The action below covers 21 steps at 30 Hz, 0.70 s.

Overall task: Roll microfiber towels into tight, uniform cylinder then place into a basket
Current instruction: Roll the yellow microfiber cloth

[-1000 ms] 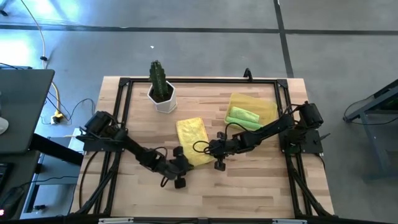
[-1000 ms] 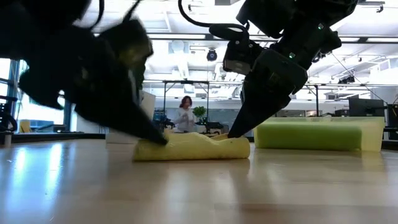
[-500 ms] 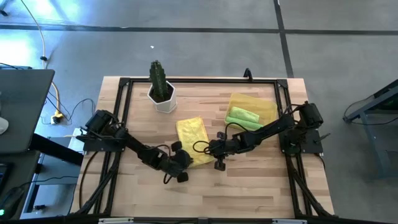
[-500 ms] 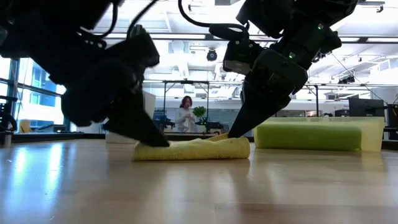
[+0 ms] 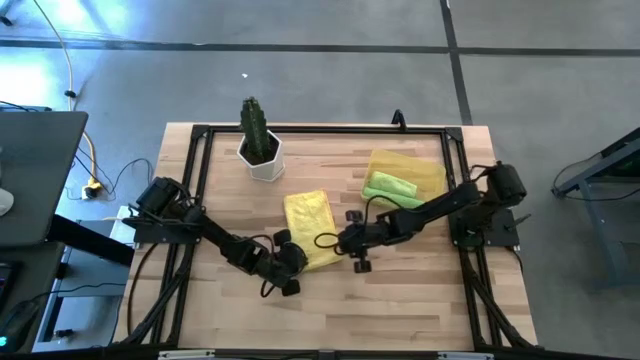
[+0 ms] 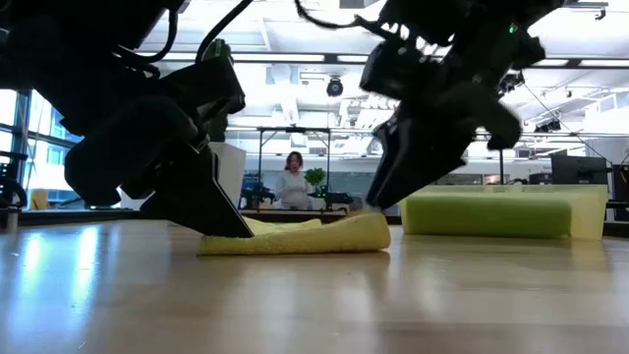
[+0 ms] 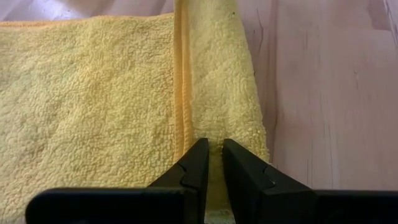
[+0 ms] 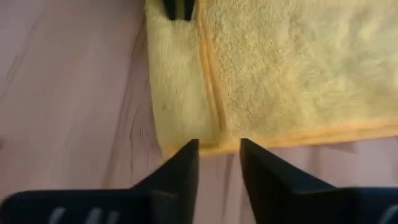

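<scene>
A yellow microfiber towel [image 5: 308, 215] lies flat on the table's middle, its near edge folded over into a thick strip [image 7: 217, 74]. My left gripper [image 7: 216, 155] is shut on the strip's left end. My right gripper [image 8: 217, 149] stands open at the strip's right end [image 8: 186, 134], and in the low view its fingertips [image 6: 378, 202] are a little above the cloth. The translucent yellow basket [image 5: 425, 165] sits at the far right. Two rolled lime green towels lie in it. My left gripper pinches the left end of the folded strip [image 7: 214, 134] between its two fingers, more than one layer of cloth. The fingers slant down from the table's near left and lie along the strip. The towel rests on the table [image 6: 295, 236], slack.
A white pot with a green cactus [image 5: 260, 150] stands at the far left of the table. A black frame [image 5: 200, 135] runs around the tabletop. Bare wood lies along the near edge [image 5: 330, 310].
My right gripper has opened, let go of the strip's right end and rolled about its own axis, its fingertips now just above the cloth. The towel's raised folds have sunk flatter onto the table. My left gripper has tipped a little and kept its hold.
</scene>
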### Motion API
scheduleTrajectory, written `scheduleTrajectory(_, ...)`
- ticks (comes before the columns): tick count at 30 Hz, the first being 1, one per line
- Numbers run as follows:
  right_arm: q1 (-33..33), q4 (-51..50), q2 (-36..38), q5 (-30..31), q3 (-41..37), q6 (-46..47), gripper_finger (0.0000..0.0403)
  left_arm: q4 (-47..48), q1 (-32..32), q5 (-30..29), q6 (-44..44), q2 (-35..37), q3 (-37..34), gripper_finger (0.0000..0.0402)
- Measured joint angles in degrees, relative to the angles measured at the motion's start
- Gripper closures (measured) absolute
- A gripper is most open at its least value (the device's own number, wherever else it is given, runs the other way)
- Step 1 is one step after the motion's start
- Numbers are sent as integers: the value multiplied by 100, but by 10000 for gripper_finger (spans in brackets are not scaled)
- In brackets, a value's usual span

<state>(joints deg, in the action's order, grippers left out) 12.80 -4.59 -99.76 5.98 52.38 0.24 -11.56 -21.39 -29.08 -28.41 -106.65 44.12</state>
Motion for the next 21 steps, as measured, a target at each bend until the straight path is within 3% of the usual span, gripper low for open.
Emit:
scheduleTrajectory(4, 11, -594, 462, -87, 0, -291, 259, -2, 0, 2, -51, 0, 0, 359)
scheduleTrajectory(8, 203, -307, 599, -527, 0, -556, 253, -13, 12, 3, -51, 0, 0, 359)
scheduleTrajectory(13, 450, 572, 144, -616, 0, -818, 258, -24, 72, 16, -61, 0, -2, 359)
scheduleTrajectory(21, 435, 1239, -770, 99, 0, -913, 258, -26, 76, 24, -215, 0, -2, 359)
